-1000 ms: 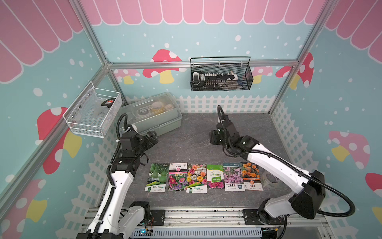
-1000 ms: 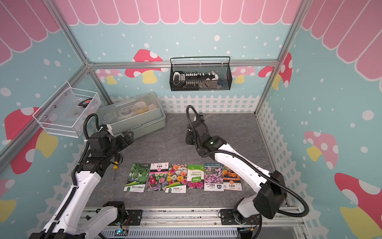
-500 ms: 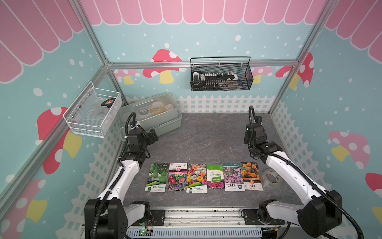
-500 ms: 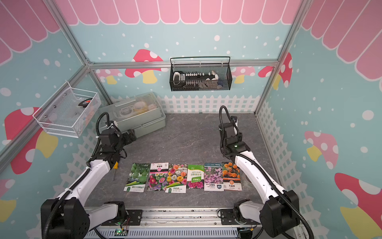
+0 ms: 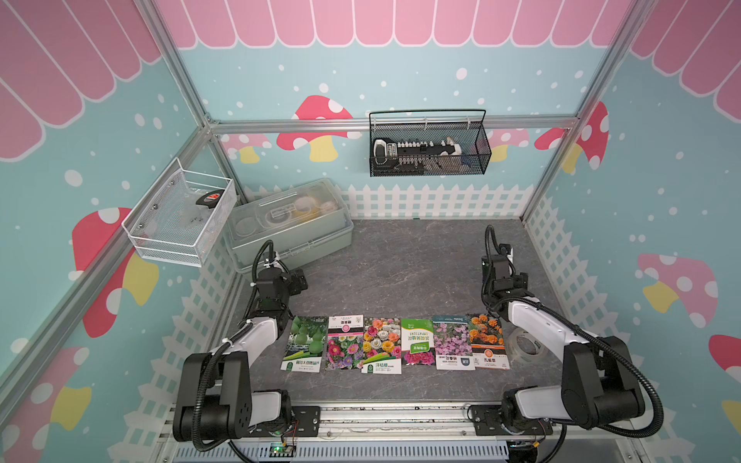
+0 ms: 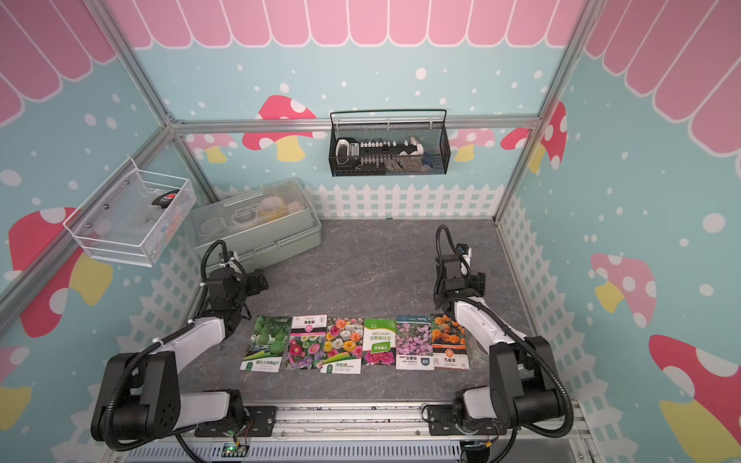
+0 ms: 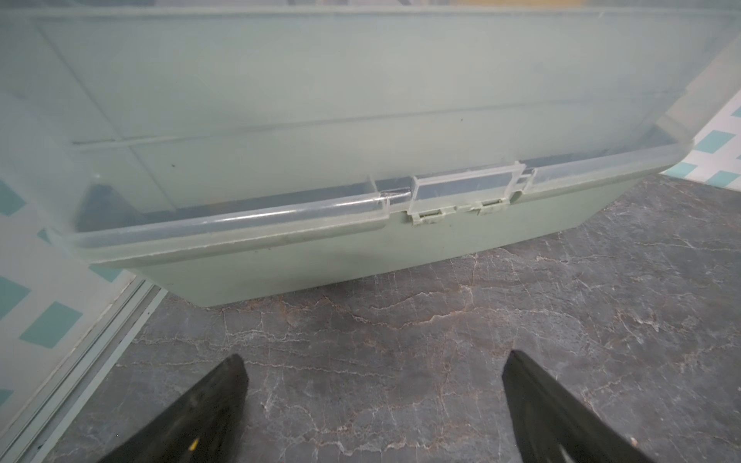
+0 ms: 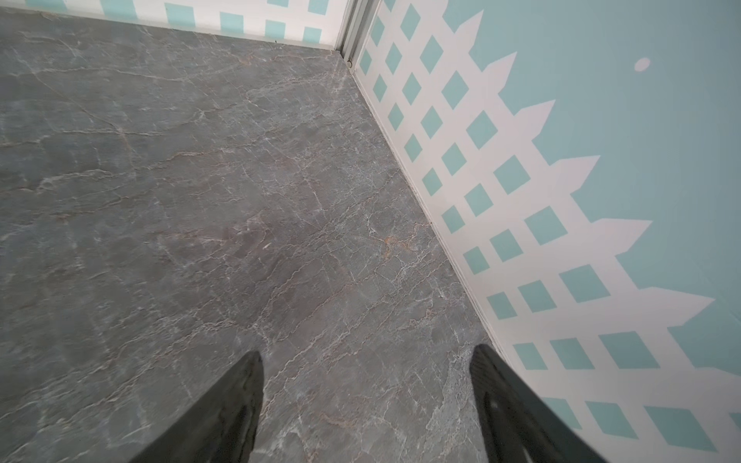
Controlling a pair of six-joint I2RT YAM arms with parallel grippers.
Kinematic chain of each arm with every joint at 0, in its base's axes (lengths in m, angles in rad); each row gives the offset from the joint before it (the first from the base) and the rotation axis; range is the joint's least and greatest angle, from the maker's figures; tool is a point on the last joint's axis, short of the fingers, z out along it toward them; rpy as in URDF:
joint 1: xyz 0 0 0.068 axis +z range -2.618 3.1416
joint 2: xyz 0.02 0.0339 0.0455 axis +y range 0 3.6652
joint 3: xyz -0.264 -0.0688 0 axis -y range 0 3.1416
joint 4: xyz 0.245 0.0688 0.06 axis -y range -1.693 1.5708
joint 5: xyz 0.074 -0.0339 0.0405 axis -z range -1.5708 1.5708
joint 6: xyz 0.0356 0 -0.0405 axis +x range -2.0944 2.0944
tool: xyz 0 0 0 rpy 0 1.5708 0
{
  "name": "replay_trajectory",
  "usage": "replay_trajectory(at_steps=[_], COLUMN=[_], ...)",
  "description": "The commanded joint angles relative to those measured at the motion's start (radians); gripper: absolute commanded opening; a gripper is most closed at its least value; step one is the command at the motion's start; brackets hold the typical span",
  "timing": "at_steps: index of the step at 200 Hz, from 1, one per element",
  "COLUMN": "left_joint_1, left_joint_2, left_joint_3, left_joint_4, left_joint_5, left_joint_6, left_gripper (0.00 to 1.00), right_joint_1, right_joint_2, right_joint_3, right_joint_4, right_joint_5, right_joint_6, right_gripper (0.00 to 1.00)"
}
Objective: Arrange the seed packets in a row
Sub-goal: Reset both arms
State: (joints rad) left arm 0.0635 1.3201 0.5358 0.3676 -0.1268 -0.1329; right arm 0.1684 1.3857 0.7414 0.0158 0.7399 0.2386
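The right arm (image 5: 537,320) has swung from mid-table back to its own side, and the right gripper (image 8: 367,352) now hangs with jaws wide over bare table (image 8: 200,180) by the wall (image 8: 581,180); the left gripper (image 7: 373,356), spread wider and empty, faces the green box (image 7: 361,256). The six seed packets (image 5: 381,340) lie side by side, touching, in a row near the front (the job looks finished). Each long axis runs front to back, with most label bands frontward.

We see the six seed packets (image 6: 349,344) in a row, lying nearer the front than the left gripper (image 6: 256,280) and right gripper (image 6: 477,279), touched by neither.
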Motion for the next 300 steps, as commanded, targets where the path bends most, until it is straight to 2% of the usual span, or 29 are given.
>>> replay_trajectory(at_steps=[1,21,32,53,74,93,110,130,154,167,181,220,239,255,269,281,300], left_joint_1=[0.005,0.005,0.005,0.004,0.001,-0.018,-0.032,-0.044,-0.058,-0.060,-0.063,-0.066,-0.071,-0.078,-0.083,-0.082,-0.083], left_joint_2=[0.016,0.053,0.077,0.098,0.112,0.125,0.152,0.170,0.215,0.200,0.213,0.205,0.210,0.209,0.207,0.209,0.209], left_joint_3=[-0.043,-0.065,-0.083,-0.107,-0.119,-0.123,-0.125,-0.142,-0.149,-0.142,-0.146,-0.135,-0.135,-0.131,-0.132,-0.132,-0.132], left_joint_4=[0.135,0.209,0.265,0.334,0.371,0.391,0.423,0.469,0.526,0.482,0.516,0.479,0.483,0.475,0.479,0.478,0.479], left_joint_5=[0.017,0.018,0.022,0.042,0.064,0.074,0.107,0.099,0.098,0.099,0.100,0.104,0.071,0.043,0.033,0.035,0.033], left_joint_6=[0.014,-0.003,-0.023,-0.012,0.000,0.027,0.058,0.068,0.089,0.089,0.097,0.102,0.098,0.095,0.096,0.096,0.095], left_gripper=[0.99,0.99,0.99,0.99,0.99,0.99,0.99,0.99,0.99,0.99,0.99,0.99,0.99,0.99,0.99,0.99,0.99], right_joint_1=[-0.008,-0.020,-0.028,-0.041,-0.065,-0.079,-0.083,-0.089,-0.090,-0.090,-0.090,-0.091,-0.090,-0.093,-0.092,-0.093,-0.094], right_joint_2=[-0.001,-0.022,-0.043,-0.079,-0.109,-0.111,-0.090,-0.063,-0.023,0.001,0.025,0.076,0.099,0.147,0.133,0.150,0.144], right_joint_3=[-0.040,-0.114,-0.157,-0.197,-0.258,-0.308,-0.344,-0.394,-0.456,-0.480,-0.476,-0.453,-0.448,-0.435,-0.398,-0.403,-0.393], right_joint_4=[0.182,0.286,0.340,0.358,0.438,0.530,0.609,0.729,0.896,0.969,0.986,0.992,0.997,1.031,0.927,0.968,0.935], right_joint_5=[-0.008,-0.020,-0.038,0.006,-0.172,-0.244,-0.248,-0.296,-0.297,-0.322,-0.363,-0.347,-0.319,-0.350,-0.389,-0.393,-0.390], right_joint_6=[-0.070,-0.077,-0.076,-0.020,-0.076,-0.084,-0.106,-0.136,-0.160,-0.172,-0.192,-0.188,-0.174,-0.193,-0.200,-0.205,-0.201], right_gripper=[0.87,0.99,0.99,0.99,0.99,0.99,0.99,0.99,0.99,0.99,0.99,0.99,0.99,0.99,0.99,0.99,0.99])
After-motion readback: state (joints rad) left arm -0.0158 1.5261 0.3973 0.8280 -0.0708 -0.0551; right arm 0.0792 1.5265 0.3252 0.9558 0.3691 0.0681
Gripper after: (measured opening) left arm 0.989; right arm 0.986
